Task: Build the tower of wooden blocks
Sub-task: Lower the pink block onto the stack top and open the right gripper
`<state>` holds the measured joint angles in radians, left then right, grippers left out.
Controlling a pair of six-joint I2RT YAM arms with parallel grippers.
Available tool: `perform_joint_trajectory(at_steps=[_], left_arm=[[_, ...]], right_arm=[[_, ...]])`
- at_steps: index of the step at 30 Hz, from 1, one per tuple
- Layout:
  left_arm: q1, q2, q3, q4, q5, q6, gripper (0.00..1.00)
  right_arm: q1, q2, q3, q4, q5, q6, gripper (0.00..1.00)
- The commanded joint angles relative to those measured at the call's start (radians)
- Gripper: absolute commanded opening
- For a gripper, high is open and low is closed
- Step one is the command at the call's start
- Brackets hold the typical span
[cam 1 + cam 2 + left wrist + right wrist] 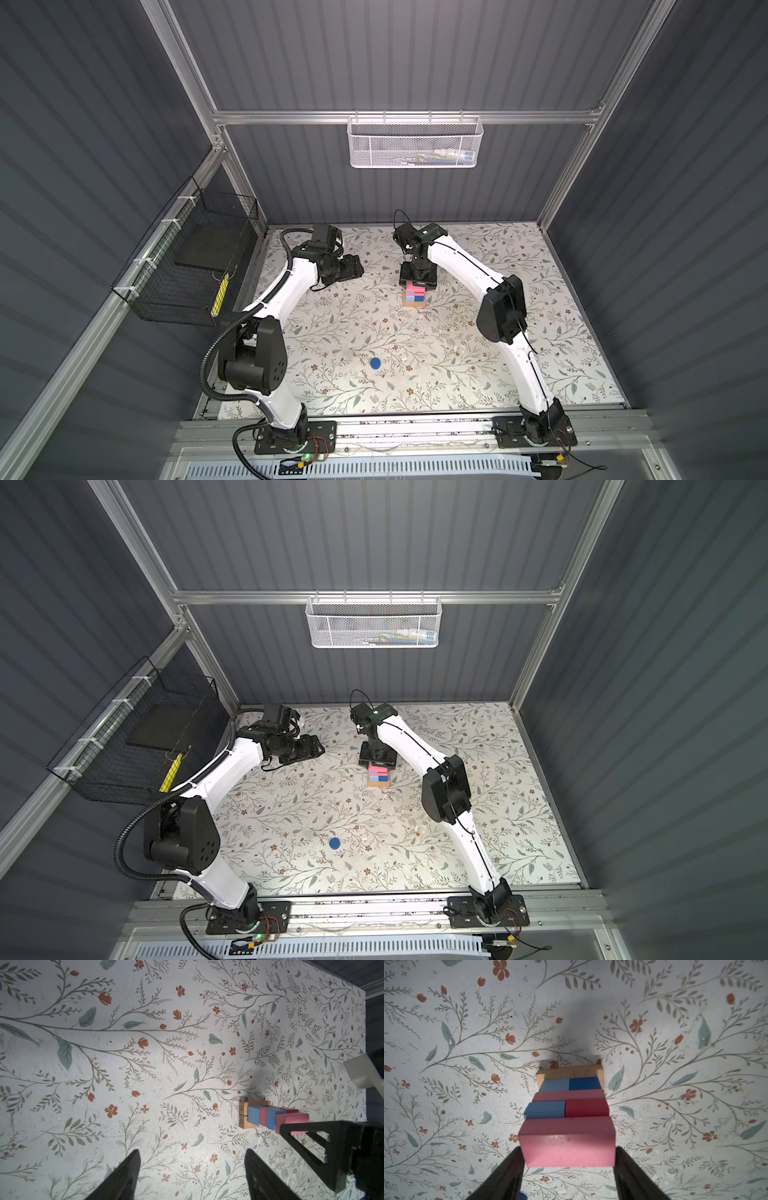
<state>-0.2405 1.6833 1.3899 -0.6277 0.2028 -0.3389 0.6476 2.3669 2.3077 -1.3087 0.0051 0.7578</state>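
The tower stands mid-table toward the back: tan base, two blue cubes, a pink oblong, a blue and a red cube, then a second pink oblong on top. My right gripper reaches down over it, its fingers pressed on both ends of that top pink oblong. The left gripper hovers open and empty to the left of the tower. A dark blue round disc lies alone on the mat nearer the front.
A black wire basket hangs on the left wall and a white mesh basket on the back rail. The floral mat ends at the metal rail in front.
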Motion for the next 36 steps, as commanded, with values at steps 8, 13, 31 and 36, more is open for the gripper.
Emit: perform_joint_trajectory(at_steps=[8,13,31,36], left_arm=[[0.010,0.002,-0.013,-0.002,0.016,0.024,0.79],[0.010,0.004,-0.013,-0.001,0.017,0.023,0.79],[0.012,0.006,-0.015,0.000,0.018,0.023,0.79],[0.013,0.006,-0.016,0.002,0.018,0.024,0.79]], right_arm=[[-0.009,0.021,0.011,-0.008,0.004,0.007,0.69],[-0.012,0.021,0.015,-0.004,0.005,0.009,0.69],[-0.012,0.037,0.051,-0.014,0.000,0.002,0.73],[-0.012,0.035,0.052,-0.015,0.003,0.002,0.74]])
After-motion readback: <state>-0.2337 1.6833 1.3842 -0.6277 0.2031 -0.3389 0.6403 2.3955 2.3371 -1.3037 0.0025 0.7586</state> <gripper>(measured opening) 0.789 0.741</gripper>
